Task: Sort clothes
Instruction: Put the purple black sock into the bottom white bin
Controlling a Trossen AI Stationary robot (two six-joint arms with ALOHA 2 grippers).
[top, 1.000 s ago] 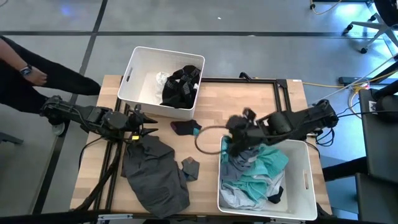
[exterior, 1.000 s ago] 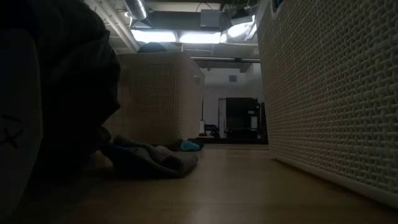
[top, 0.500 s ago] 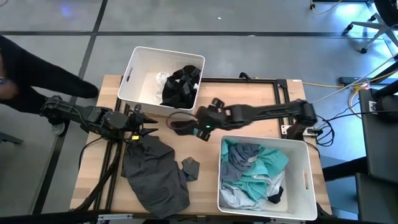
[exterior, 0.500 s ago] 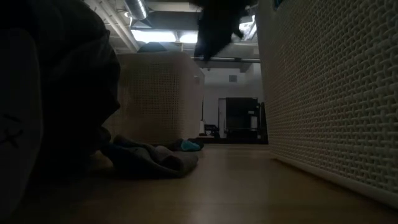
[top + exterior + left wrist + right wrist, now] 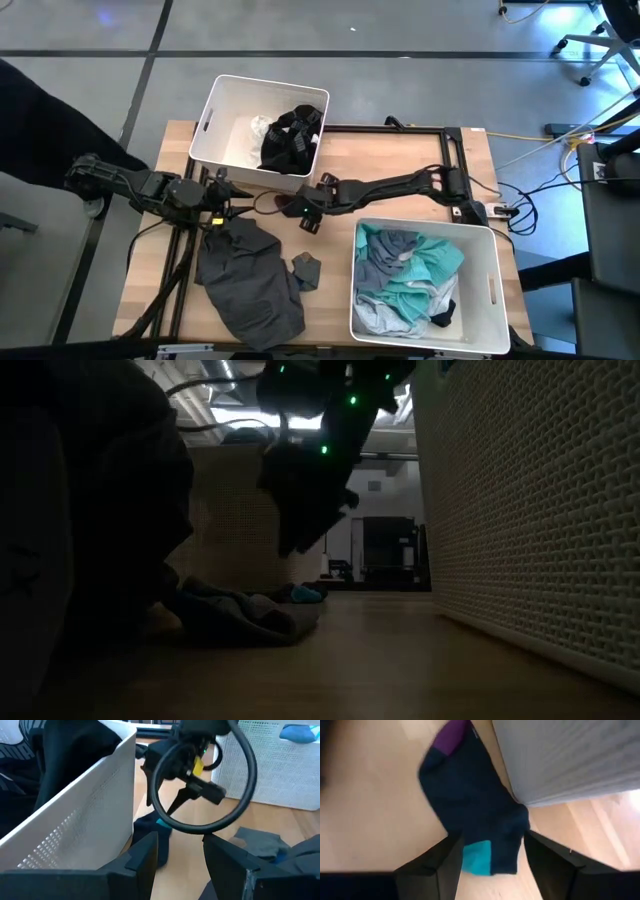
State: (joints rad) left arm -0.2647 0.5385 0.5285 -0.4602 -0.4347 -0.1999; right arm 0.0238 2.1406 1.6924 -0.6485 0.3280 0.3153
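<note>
Pale wood formed the counter (image 5: 400, 160), which stood on a grey floor crossed by dark seams. At the counter's upper left sat a white bin (image 5: 215, 110) holding black clothes (image 5: 292, 137) and a white lacy piece (image 5: 259, 127). A second white bin (image 5: 495, 290) at the lower right of the overhead frame was heaped with teal garments (image 5: 425, 272) and pale grey-blue ones (image 5: 378, 318).

The right arm stretched across the middle of the counter toward the left, its right gripper (image 5: 300, 208) just below the upper bin's front wall. In the right wrist view the jaws were spread apart, poised over a dark navy sock (image 5: 475, 815) with a purple toe and a turquoise heel patch; the sock lay flat on the wood beside the bin wall, and whether the fingers touched it could not be told. The left wrist view showed the same sock (image 5: 150, 832) at the foot of that bin.

The left gripper (image 5: 238, 207) waited at the left of the counter, pointing toward the sock, jaws open and empty. Below it a large dark grey garment (image 5: 248, 280) lay spread in the lower left of the overhead frame, with a small grey sock (image 5: 305, 268) just beside its right edge.

A person's dark trouser leg showed at the far left of the overhead frame.
</note>
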